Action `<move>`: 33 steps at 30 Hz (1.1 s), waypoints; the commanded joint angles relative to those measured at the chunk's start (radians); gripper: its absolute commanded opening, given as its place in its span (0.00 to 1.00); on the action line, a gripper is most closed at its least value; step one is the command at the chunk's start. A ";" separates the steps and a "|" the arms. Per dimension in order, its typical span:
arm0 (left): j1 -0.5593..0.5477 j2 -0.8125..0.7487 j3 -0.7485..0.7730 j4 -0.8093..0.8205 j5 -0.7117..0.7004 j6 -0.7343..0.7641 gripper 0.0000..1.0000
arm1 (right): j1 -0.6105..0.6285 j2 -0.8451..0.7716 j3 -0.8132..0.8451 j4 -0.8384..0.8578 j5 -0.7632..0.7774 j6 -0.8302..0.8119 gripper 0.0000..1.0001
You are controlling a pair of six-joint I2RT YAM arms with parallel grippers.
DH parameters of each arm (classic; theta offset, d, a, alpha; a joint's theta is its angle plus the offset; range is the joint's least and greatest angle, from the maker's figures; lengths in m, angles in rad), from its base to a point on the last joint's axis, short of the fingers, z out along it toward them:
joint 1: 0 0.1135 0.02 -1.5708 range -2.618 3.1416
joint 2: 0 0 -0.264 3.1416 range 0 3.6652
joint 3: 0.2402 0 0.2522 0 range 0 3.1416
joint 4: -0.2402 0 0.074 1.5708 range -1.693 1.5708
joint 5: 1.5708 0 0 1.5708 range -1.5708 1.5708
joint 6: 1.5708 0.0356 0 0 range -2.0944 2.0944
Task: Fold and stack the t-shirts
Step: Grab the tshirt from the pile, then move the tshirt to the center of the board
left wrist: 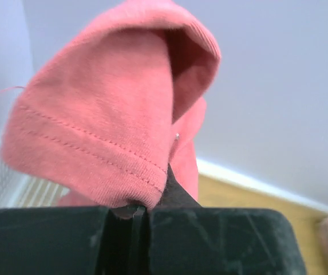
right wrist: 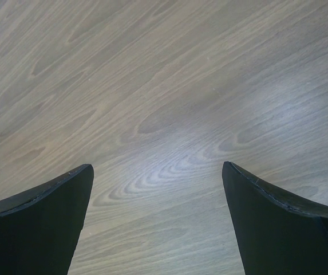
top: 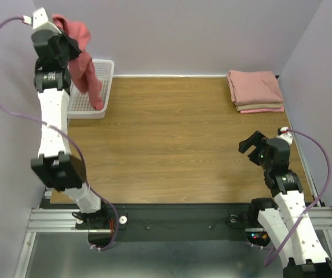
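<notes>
walls (top: 183, 35): pale lilac | table (top: 177, 145): brown wood-grain | rails (top: 50, 220): alu, near edge

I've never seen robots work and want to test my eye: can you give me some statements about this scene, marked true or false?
1. The left pincer is shut on a coral-red t-shirt. True.
2. The right pincer grips a shirt too. False: it is open, over bare table.
3. Folded shirts are stacked at the far right corner. True.
4. The white basket stands beside that stack. False: it is at the far left, under the hanging shirt.
</notes>
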State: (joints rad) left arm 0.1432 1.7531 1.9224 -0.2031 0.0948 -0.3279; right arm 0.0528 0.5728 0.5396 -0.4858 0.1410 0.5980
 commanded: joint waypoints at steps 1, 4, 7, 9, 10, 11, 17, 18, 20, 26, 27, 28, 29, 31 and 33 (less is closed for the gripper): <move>-0.056 -0.236 -0.016 0.139 0.085 -0.022 0.00 | -0.002 -0.016 0.006 0.055 -0.014 -0.012 1.00; -0.120 -0.357 -0.036 0.142 0.129 -0.039 0.00 | -0.004 -0.016 0.005 0.056 -0.024 -0.014 1.00; -0.229 -0.466 -0.074 0.169 0.187 -0.060 0.00 | -0.004 -0.016 0.003 0.056 -0.029 -0.014 1.00; -0.309 -0.510 -0.094 0.180 0.206 -0.048 0.00 | -0.002 -0.019 0.003 0.056 -0.040 -0.017 1.00; -0.344 -0.538 -0.115 0.186 0.207 -0.049 0.00 | -0.002 -0.022 0.005 0.056 -0.046 -0.020 1.00; -0.420 -0.547 -0.126 0.185 0.212 -0.062 0.00 | -0.004 -0.025 0.002 0.058 -0.049 -0.023 1.00; -0.660 -0.552 -0.255 0.194 0.169 -0.086 0.00 | -0.002 -0.050 0.000 0.056 -0.038 -0.023 1.00; -0.712 -0.549 -0.270 0.195 0.111 -0.076 0.00 | -0.002 -0.051 0.002 0.058 -0.035 -0.023 1.00; -0.729 -0.552 -0.315 0.186 0.053 -0.072 0.00 | -0.004 -0.063 0.000 0.058 -0.035 -0.023 1.00; -0.728 -0.572 -0.469 -0.036 -0.459 -0.198 0.57 | -0.004 -0.060 -0.003 0.058 -0.029 -0.023 1.00; -0.728 -0.560 -0.500 -0.054 -0.455 -0.203 0.91 | -0.002 -0.054 -0.001 0.059 -0.035 -0.023 1.00; -0.726 -0.547 -0.529 -0.079 -0.446 -0.206 0.99 | -0.002 -0.048 -0.001 0.059 -0.041 -0.026 1.00; -0.728 -0.532 -0.577 -0.097 -0.440 -0.218 0.99 | -0.004 -0.041 -0.003 0.061 -0.049 -0.042 1.00; -0.728 -0.469 -0.612 -0.186 -0.470 -0.264 0.98 | -0.002 -0.001 0.002 0.061 -0.098 -0.062 1.00; -0.728 -0.434 -0.646 -0.229 -0.492 -0.318 0.98 | -0.004 0.035 0.008 0.064 -0.173 -0.075 1.00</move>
State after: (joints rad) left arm -0.5816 1.2671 1.3296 -0.3294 -0.2806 -0.5507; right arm 0.0528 0.5625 0.5396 -0.4816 0.0769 0.5697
